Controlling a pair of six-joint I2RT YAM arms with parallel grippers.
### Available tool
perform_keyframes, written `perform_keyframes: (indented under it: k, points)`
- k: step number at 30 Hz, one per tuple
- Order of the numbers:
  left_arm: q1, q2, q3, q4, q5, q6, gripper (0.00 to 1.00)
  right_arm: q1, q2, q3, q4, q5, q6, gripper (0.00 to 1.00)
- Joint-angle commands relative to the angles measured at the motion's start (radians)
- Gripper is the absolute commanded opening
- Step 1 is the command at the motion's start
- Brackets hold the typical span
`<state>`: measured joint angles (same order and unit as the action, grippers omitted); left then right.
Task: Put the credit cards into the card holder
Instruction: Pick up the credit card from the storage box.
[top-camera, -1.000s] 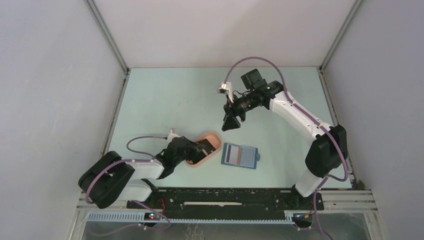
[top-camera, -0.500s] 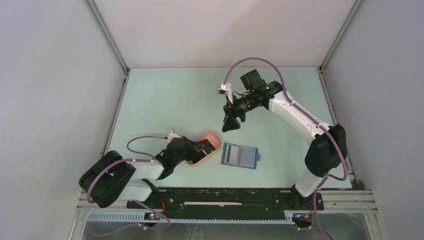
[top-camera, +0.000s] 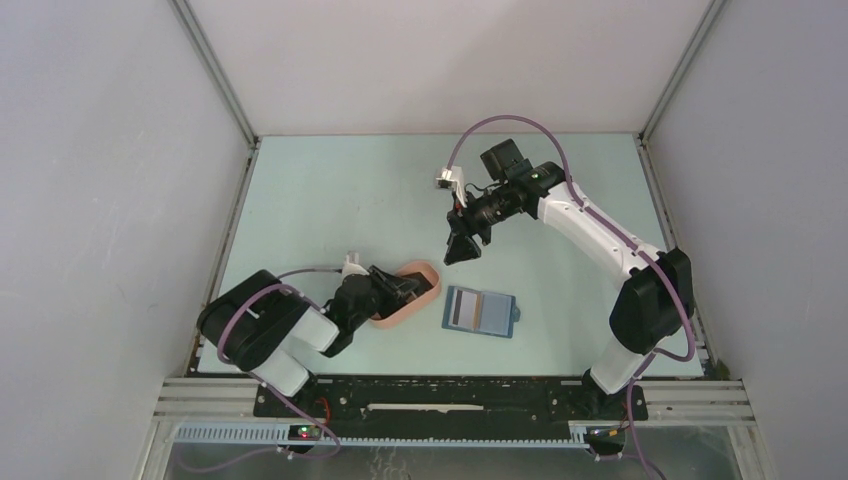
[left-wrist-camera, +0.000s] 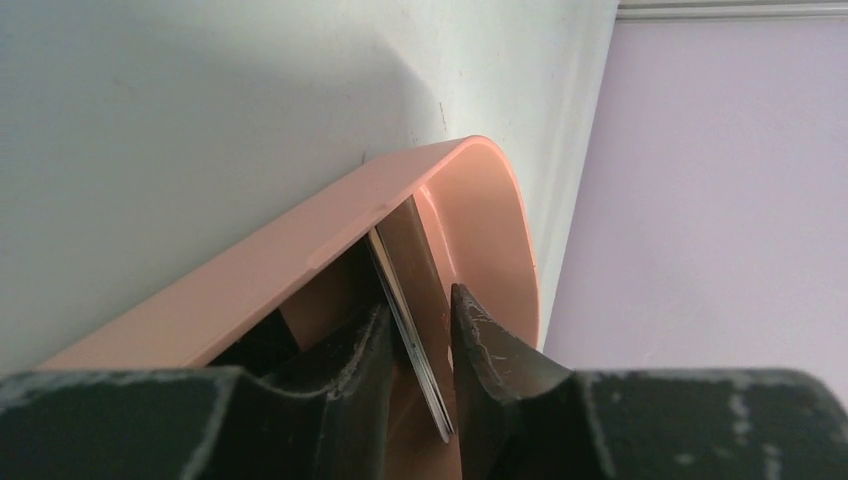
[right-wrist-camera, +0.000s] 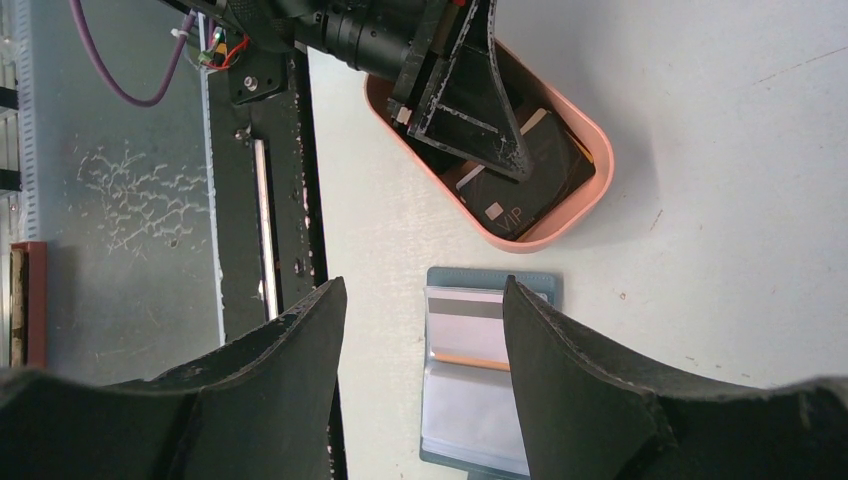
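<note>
L end effector (left-wrist-camera: 420, 302) astride cards (left-wrist-camera: 412, 258) in tray (left-wrist-camera: 480, 200)

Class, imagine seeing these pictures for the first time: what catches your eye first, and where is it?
The pink oval tray near the table's front edge stands out, with the left gripper reaching into it, its fingers either side of a card standing on edge. Just right of the tray lies the open blue wallet. The right gripper hangs open above the table beyond it.
</note>
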<state>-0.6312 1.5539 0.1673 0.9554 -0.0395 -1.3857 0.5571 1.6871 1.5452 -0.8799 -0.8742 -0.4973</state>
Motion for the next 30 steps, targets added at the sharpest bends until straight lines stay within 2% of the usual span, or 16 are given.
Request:
perform_keyframes:
  k: [1,5,9,11,15,21,30]
  points:
    - [0.008,0.067,-0.022,0.075,0.032,-0.023,0.30,0.004,0.002,0.008,-0.004,-0.019,-0.021,0.67]
    - [0.009,0.077,-0.017,0.075,0.061,-0.007,0.19,0.004,0.000,0.009,-0.005,-0.019,-0.021,0.67]
    - [0.008,0.035,-0.034,0.074,0.053,0.035,0.04,0.004,0.001,0.009,-0.005,-0.020,-0.021,0.67]
    - [0.009,-0.005,-0.050,0.068,0.043,0.068,0.01,0.005,0.001,0.009,-0.005,-0.020,-0.021,0.67]
    - [0.007,-0.110,-0.074,-0.017,0.042,0.153,0.01,0.004,0.001,0.008,-0.005,-0.020,-0.021,0.67]
    - [0.007,-0.233,-0.088,-0.145,0.043,0.224,0.08,0.006,0.002,0.009,-0.005,-0.021,-0.021,0.67]
    - [0.007,-0.302,-0.075,-0.250,0.017,0.248,0.20,0.007,0.003,0.009,-0.006,-0.019,-0.020,0.67]
